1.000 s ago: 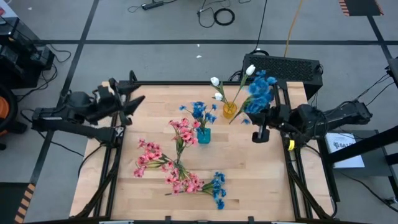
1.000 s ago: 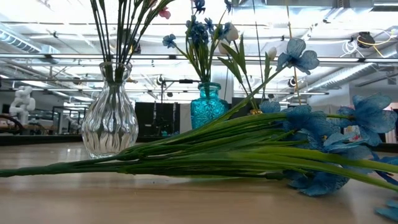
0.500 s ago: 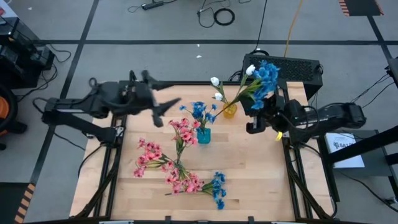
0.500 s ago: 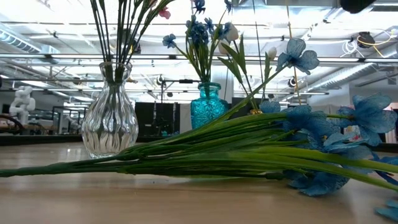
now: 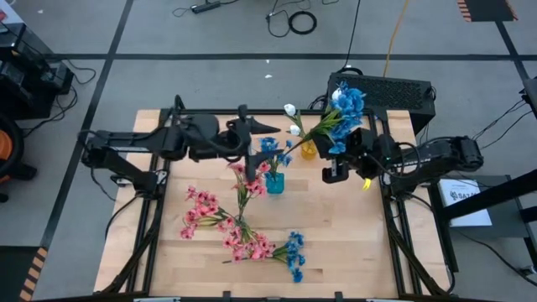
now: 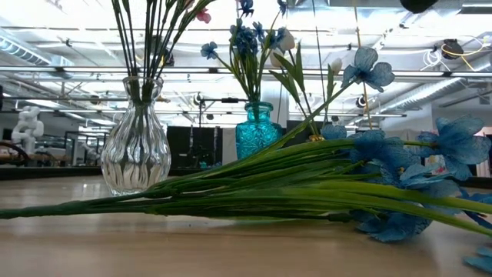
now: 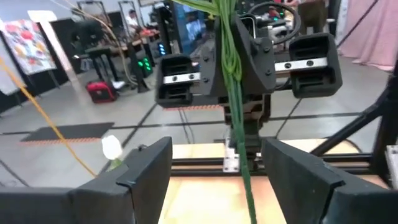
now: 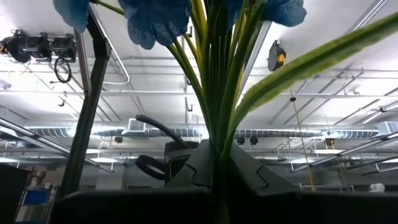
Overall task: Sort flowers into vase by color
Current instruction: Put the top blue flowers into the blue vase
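Presently, right claw [image 5: 336,164]: clenched on the stems of a blue spray [image 5: 348,107], held above the far right part of the tabletop [image 5: 352,243]; stems rise between its fingers in the right wrist view, blue petals [image 8: 155,18] at the upper edge; blossoms hang over the far edge, just beside the yellow vase [image 5: 310,148].
Left claw [image 5: 260,134]: fingers [image 7: 134,174] spread wide, nothing between them; reaching in mid-air toward the right claw, near the white buds [image 5: 291,117]; in its wrist view the green stems [image 7: 233,93] hang ahead, in front of the other arm.
Vases: yellow vase with white buds; teal vase [image 5: 274,181] with blue flowers [image 5: 270,151], centre of the tabletop; clear ribbed vase [image 6: 136,150] holding pink flowers [image 5: 246,176].
Loose stock: a blue spray lying on the tabletop toward the near side.
Writing: a white label on equipment off the right side, too small to read.
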`<action>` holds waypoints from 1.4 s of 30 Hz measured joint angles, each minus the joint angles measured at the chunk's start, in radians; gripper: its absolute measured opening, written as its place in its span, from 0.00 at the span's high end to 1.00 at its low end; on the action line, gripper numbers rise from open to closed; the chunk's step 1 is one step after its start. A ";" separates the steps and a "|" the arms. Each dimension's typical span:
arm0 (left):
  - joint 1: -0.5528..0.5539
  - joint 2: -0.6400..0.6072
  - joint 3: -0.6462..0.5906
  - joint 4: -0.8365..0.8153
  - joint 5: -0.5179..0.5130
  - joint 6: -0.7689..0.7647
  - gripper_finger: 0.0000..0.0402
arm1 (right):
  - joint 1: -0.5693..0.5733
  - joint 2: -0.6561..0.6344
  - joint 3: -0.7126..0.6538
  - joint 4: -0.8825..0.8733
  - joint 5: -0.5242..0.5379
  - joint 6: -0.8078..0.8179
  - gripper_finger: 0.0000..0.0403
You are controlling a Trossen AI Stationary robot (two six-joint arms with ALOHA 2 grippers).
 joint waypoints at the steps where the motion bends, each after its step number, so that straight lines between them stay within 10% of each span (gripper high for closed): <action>1: 0.005 0.007 0.007 -0.006 0.017 -0.014 0.37 | 0.000 0.008 0.009 0.000 0.000 0.000 0.98; 15: 0.040 0.022 0.014 -0.101 0.162 -0.049 0.40 | 0.000 0.052 0.059 0.001 0.001 -0.035 0.98; 42: 0.040 0.052 0.013 -0.093 0.162 -0.065 0.88 | 0.000 0.052 0.059 0.019 0.001 -0.083 0.98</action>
